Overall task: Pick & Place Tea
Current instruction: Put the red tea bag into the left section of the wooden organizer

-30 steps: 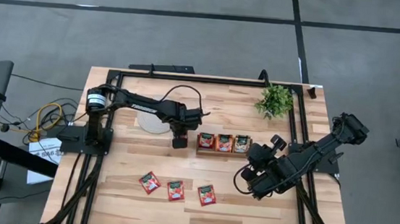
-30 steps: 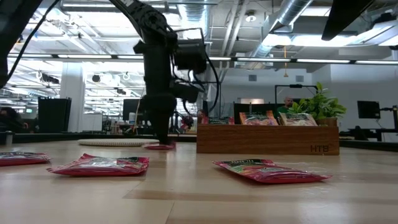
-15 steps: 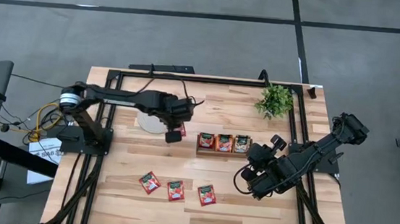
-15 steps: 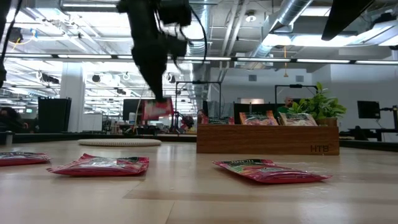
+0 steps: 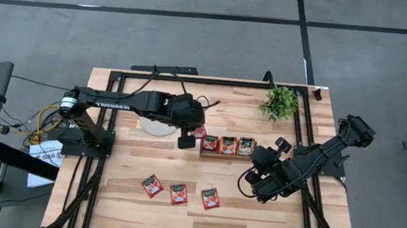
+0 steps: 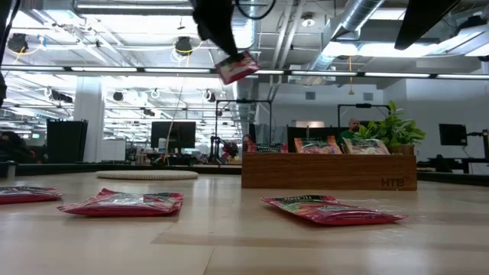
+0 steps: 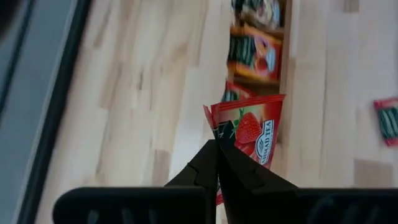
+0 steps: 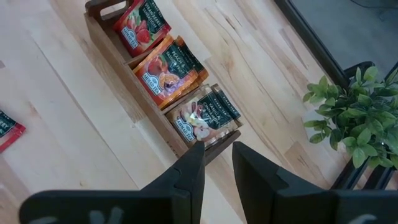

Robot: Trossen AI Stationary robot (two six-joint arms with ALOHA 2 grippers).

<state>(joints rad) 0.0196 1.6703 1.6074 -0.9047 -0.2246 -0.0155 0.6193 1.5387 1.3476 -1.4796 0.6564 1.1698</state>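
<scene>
Tea is in the air: one red sachet [image 5: 199, 131] hangs pinched by its edge between the pressed-together fingers of the left gripper [image 7: 217, 163], high above the table and just beside the near end of the wooden tray [image 5: 226, 154]. In the left wrist view the sachet points away from the fingers, its length running toward the tray, whose end compartment already holds a red packet and lies directly beyond it. So the coming move probably turns on a short carry along that same line, then a lowering into that compartment. The left arm is the nearer one; the right gripper [image 8: 216, 163] waits off the tray's far end, looking down on it with its fingers slightly apart and nothing between them. Three more sachets [image 5: 179, 193] lie flat in a row on the table's front part, well apart from the tray. A second ago the left gripper was down at the table beside the white disc [image 5: 156, 127]; since then it has risen with the sachet and swung toward the tray.
</scene>
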